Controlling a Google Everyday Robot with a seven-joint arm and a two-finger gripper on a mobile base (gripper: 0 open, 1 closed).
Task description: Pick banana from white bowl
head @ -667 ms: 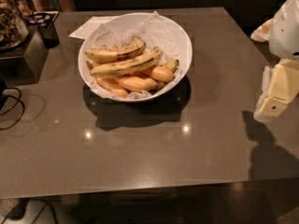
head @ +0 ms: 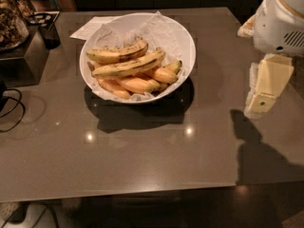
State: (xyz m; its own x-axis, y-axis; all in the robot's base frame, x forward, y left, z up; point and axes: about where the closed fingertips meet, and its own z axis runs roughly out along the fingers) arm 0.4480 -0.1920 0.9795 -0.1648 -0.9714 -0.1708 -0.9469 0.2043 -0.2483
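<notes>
The white bowl (head: 183,37), lined with crumpled white paper, stands on the grey table at centre back. The banana (head: 128,65), long, fairly straight and speckled, lies across the top of the pile from left to right. A shorter curved speckled banana (head: 116,54) lies just behind it. Smooth orange-yellow bananas (head: 137,83) lie under and in front of it. My gripper (head: 267,85), pale yellow, hangs from the white arm at the right. It is above the table, well right of the bowl and apart from it, and holds nothing.
A sheet of paper (head: 88,28) lies behind the bowl on the left. A jar (head: 9,20) stands on a raised block at the back left, with a dark cup on the table beside it. Black cables (head: 12,106) lie at the left edge. The table's front edge (head: 142,191) is close.
My gripper and arm have shifted a little to the left, toward the bowl. The bowl and bananas have not moved.
</notes>
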